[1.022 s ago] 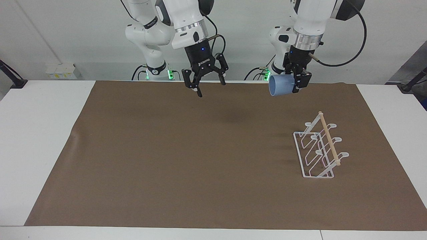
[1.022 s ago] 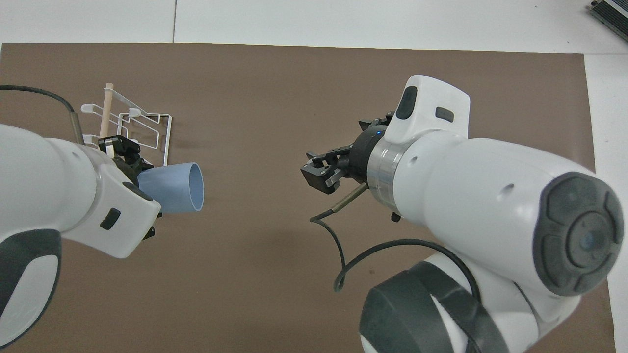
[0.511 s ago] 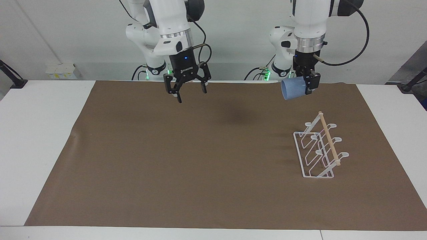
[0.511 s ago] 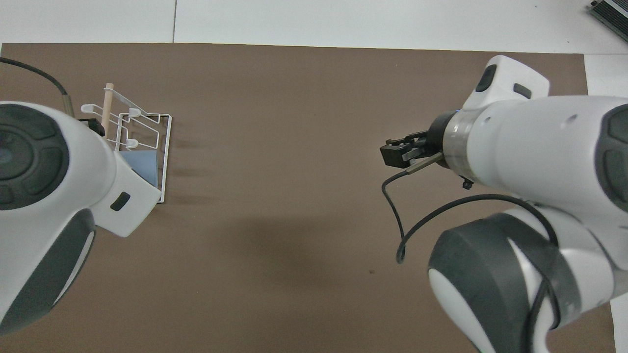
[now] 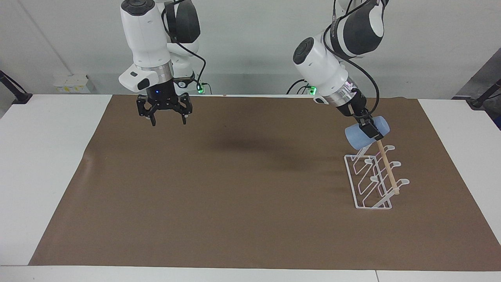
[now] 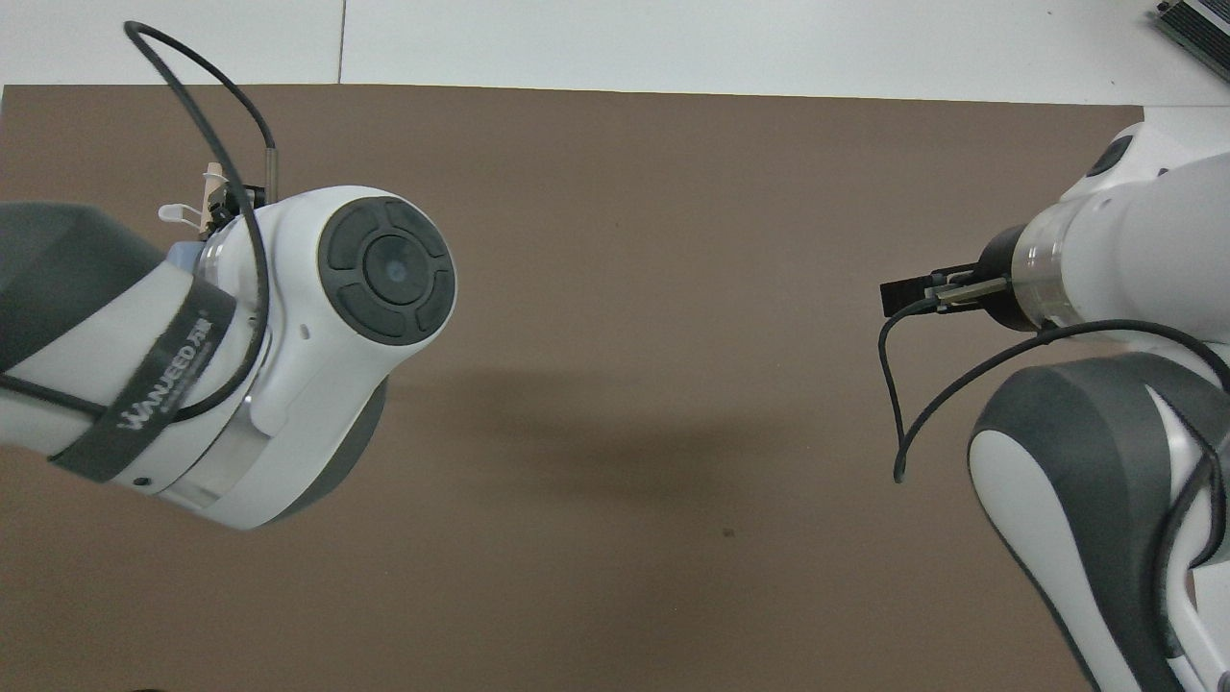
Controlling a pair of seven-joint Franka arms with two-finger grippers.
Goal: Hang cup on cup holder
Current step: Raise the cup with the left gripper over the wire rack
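Note:
The light blue cup (image 5: 358, 138) lies tilted on its side in the air, with my left gripper (image 5: 371, 130) shut on it. It hangs over the end of the white wire cup holder (image 5: 372, 184) nearest the robots, close to the wooden dowel's tip. Whether cup and holder touch I cannot tell. In the overhead view the left arm covers nearly everything there; only a sliver of the cup (image 6: 183, 255) and one loop of the cup holder (image 6: 176, 210) show. My right gripper (image 5: 168, 120) hangs open and empty over the mat toward the right arm's end.
A brown mat (image 5: 235, 196) covers most of the white table (image 5: 39, 164). The cup holder stands on it toward the left arm's end. A grey device (image 6: 1196, 24) sits at the table's corner farthest from the robots.
The left arm has swung out and moved the cup from near the robots to the cup holder's near end. The right arm has drawn back toward its own end, still open.

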